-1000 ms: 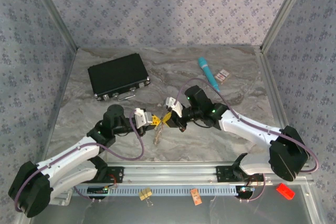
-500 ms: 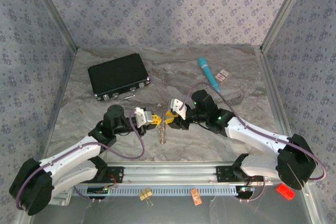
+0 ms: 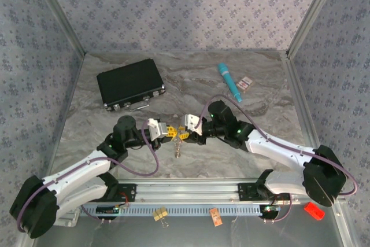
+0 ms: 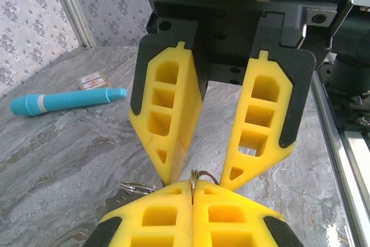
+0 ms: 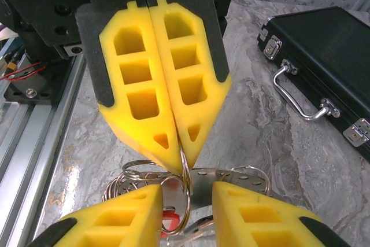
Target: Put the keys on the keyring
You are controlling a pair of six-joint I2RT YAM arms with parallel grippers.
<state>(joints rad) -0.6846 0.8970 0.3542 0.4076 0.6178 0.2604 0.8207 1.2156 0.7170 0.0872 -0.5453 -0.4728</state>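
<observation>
Marbled grey tabletop (image 3: 191,79), patterned walls on three sides. Black case (image 3: 130,83) at ten o'clock, teal pen (image 3: 229,81) at one o'clock, both well apart from the work.

Grippers meet nose to nose just below table centre.

Left gripper (image 5: 180,157): jaws fully closed, pinching the wire of the keyring (image 5: 141,176). The ring hangs between the two tools, with a bunch of loops and keys (image 3: 178,147) dangling toward six o'clock. Cannot tell whether the bunch touches the surface.

Right gripper (image 5: 188,201): jaws part open, straddling the ring wire and one flat key (image 5: 231,179). Its pads press on neither, as far as the wrist view shows.

Risks from here, as judged:
- Thin wire sits at the very tips of the left pads, so a sideways push from the right tool could twist it out.
- If the right jaws close off-centre, they may catch several loops at once instead of the key.
- The floppy bunch may swing and tangle.
</observation>
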